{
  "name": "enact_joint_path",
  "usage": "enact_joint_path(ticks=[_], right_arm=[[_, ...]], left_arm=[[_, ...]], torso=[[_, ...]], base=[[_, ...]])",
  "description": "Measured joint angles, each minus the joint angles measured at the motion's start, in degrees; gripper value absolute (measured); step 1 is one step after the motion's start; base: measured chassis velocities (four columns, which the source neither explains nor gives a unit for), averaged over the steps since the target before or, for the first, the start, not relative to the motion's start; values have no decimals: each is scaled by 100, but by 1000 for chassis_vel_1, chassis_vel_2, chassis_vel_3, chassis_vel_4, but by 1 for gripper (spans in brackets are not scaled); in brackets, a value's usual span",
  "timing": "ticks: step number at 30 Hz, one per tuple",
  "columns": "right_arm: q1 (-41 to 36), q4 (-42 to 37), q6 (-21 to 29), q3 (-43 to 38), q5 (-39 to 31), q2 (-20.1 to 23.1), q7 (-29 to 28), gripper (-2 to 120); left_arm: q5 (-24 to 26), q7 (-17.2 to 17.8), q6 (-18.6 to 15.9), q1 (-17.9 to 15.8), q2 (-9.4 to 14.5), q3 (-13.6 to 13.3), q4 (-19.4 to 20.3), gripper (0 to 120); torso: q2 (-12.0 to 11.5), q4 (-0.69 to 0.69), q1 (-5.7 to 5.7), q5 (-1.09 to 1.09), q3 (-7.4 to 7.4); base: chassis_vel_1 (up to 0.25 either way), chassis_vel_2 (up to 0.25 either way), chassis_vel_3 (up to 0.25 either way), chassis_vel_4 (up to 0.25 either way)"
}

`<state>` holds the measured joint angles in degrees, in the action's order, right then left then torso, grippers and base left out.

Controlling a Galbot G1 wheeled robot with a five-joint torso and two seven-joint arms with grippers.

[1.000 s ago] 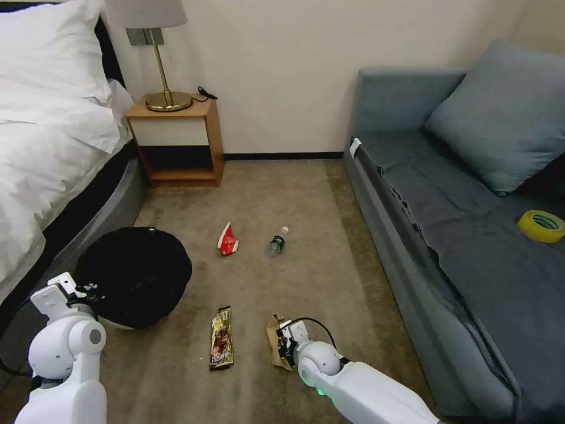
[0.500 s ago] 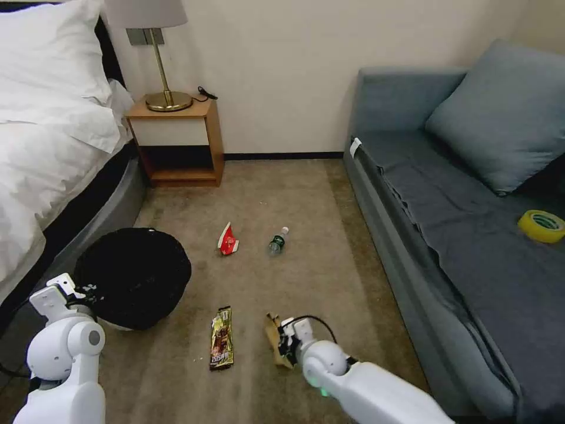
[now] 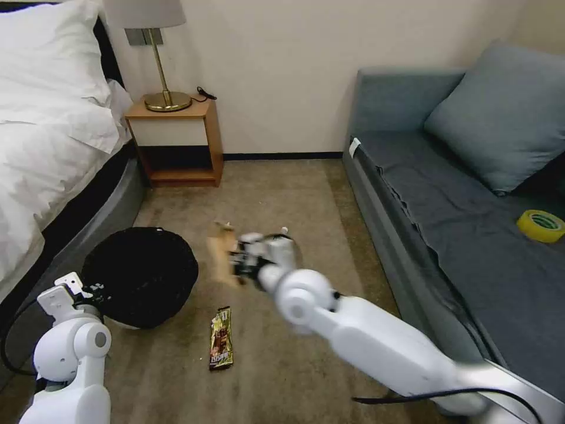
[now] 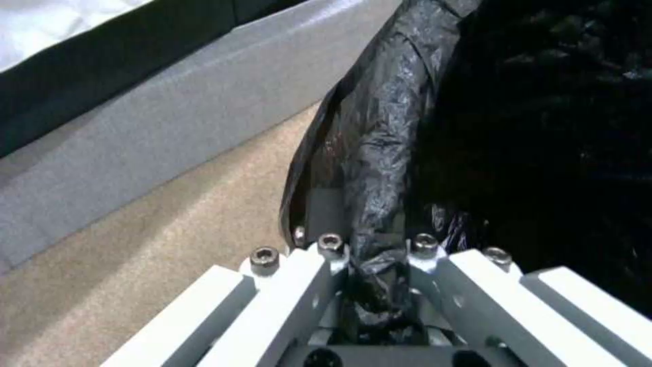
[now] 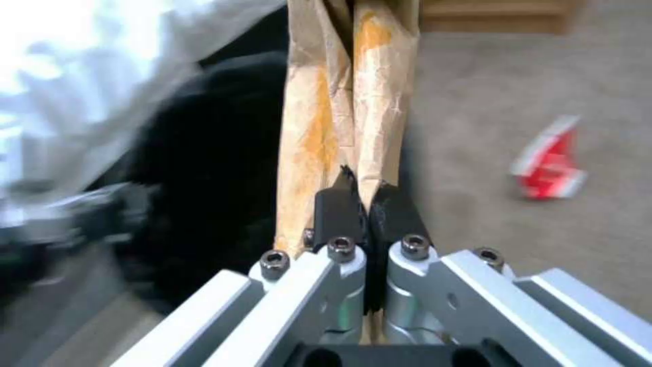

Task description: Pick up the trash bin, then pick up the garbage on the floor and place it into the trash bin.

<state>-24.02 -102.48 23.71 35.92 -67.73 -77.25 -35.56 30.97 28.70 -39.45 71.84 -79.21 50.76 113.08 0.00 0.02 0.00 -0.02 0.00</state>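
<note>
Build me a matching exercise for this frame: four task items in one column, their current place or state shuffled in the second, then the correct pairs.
Items
1. tan paper wrapper
2. trash bin
3. brown-gold candy wrapper
4. red-white snack packet

States
A. lying flat on the carpet near the robot
B. pinched in the right end effector, off the floor
C. lying on the carpet beyond the raised wrapper
D. rim clamped by the left end effector

Pairs: 1-B, 2-D, 3-A, 4-C

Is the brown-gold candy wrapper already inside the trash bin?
No, in the head view the candy wrapper lies flat on the carpet beside the trash bin, outside its rim.
</note>
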Motion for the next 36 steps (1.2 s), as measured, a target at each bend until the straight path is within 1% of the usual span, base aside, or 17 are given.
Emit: enact_joint_path(ticks=[2,4,6,8,10,11,14,20,23,25,28,30,32,33,34,35,36], right_arm=[[192,314,-147,448,1,-381,-163,0],[232,410,-189,556,12,-466,-190,0],[405,899,-374,966,105,-802,-259,0],[443,1042,-432,1065,149,-889,-265,0],[581,1559,-617,1327,341,-1171,-222,0],[581,1559,-617,1327,341,-1171,-222,0],[748,2056,-765,1477,542,-1423,-80,0],[781,2220,-785,1503,650,-1516,6,0],[752,2178,-751,1504,740,-1459,37,12],[752,2149,-740,1503,748,-1434,39,14],[754,2080,-719,1482,772,-1354,42,30],[754,2069,-718,1473,775,-1342,42,32],[754,2043,-712,1463,778,-1320,42,41],[750,2015,-705,1455,788,-1308,39,48],[746,2006,-704,1451,797,-1306,37,50],[746,2006,-704,1451,797,-1306,37,50],[734,1984,-703,1435,815,-1299,30,54]], left_arm=[[-22,-1,0,-16,-35,-25,0,2],[-29,-1,-1,-20,-44,-32,0,2],[-60,0,-1,-33,-78,-75,1,2],[-71,0,-1,-36,-91,-87,1,2],[-122,0,-1,-41,-146,-142,1,2],[-122,0,-1,-41,-146,-142,1,2],[-184,-1,2,-30,-204,-203,5,2],[-228,-2,11,-8,-242,-255,20,2],[-235,-3,12,-1,-237,-262,30,2],[-235,-3,12,0,-233,-262,34,2],[-235,-5,13,14,-227,-263,53,2],[-234,-5,12,21,-227,-263,57,2],[-234,-5,13,38,-226,-261,69,2],[-229,-7,15,58,-223,-252,84,2],[-228,-7,16,63,-221,-249,89,2],[-228,-7,16,63,-221,-249,89,2],[-223,-7,16,75,-214,-240,98,2]], torso=[[0,-1,0,0,0],[-1,-2,0,0,0],[0,-1,0,0,0],[0,-2,0,0,0],[0,-2,0,0,0],[0,-2,0,0,0],[0,-2,0,0,0],[0,-2,0,1,0],[0,-2,0,1,0],[0,-3,0,2,0],[0,-3,0,2,0],[0,-3,0,2,0],[0,-3,0,2,0],[0,-3,0,2,0],[0,-3,0,2,0],[0,-3,0,2,0],[0,-2,0,2,0]], base=[[0,0,0,0],[0,0,0,0],[0,0,0,0],[0,0,0,0],[0,0,0,0],[0,0,0,0],[0,0,0,0],[0,0,0,0],[0,0,0,0],[0,0,0,0],[0,0,0,0],[0,0,0,0],[0,0,0,0],[0,0,0,0],[0,0,0,0],[0,0,0,0],[0,0,0,0]])
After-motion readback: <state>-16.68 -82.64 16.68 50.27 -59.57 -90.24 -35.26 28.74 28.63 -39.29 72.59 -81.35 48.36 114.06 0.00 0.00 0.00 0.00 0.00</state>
